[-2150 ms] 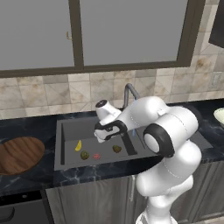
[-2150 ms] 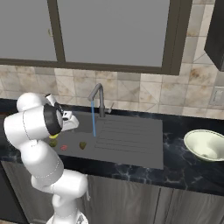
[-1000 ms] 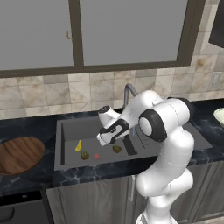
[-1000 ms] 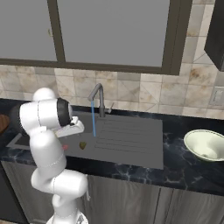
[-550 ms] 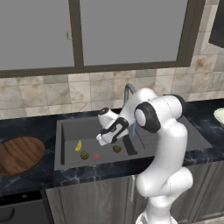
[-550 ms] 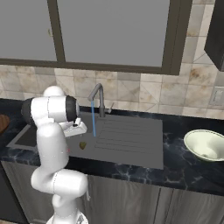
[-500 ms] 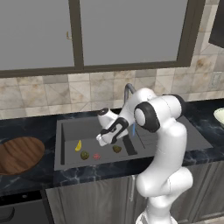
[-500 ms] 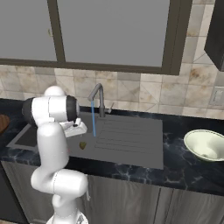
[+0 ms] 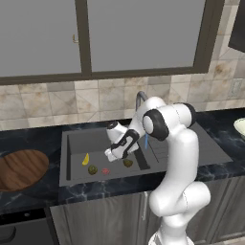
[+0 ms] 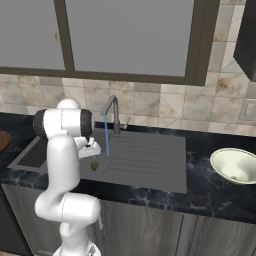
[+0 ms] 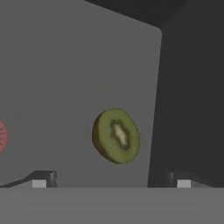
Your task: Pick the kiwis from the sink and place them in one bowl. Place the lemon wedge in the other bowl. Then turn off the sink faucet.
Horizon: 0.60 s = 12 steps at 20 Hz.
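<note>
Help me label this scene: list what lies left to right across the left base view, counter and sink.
Wooden bowl → lemon wedge → kiwi → red-pink piece → second kiwi → pale bowl.

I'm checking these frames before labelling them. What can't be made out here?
- Left base view: the gripper fingertips are too small to judge; the sink faucet is mostly behind the arm.
- Right base view: the arm covers the sink basin's left part.
- Hand view: the red-pink thing is cut by the left edge, beside the kiwi.
</note>
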Motion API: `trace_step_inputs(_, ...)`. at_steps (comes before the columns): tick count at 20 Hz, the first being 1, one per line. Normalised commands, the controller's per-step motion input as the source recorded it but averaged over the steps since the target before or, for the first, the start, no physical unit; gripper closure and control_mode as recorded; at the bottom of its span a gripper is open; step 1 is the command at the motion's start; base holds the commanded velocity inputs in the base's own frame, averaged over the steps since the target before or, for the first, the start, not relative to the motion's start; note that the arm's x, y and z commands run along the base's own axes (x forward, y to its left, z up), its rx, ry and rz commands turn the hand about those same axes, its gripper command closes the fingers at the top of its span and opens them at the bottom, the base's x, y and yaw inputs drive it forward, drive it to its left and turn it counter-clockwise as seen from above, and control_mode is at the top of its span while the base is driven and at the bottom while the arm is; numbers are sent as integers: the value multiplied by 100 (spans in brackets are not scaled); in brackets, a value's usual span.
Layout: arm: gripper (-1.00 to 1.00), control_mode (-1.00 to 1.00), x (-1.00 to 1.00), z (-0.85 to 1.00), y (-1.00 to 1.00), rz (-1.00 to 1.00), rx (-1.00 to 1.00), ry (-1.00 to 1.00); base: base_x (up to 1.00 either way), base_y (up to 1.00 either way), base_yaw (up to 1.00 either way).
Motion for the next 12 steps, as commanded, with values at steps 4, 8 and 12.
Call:
trace_step_inputs(4, -100, -100, 21, -25, 0, 0, 0, 0, 0, 0, 0)
trace_step_inputs(8, -100, -100, 2, -14, 0, 0, 0, 0, 0, 0, 0)
trace_step_inputs(12, -100, -100, 0, -4, 0, 0, 0, 0, 0, 0, 0)
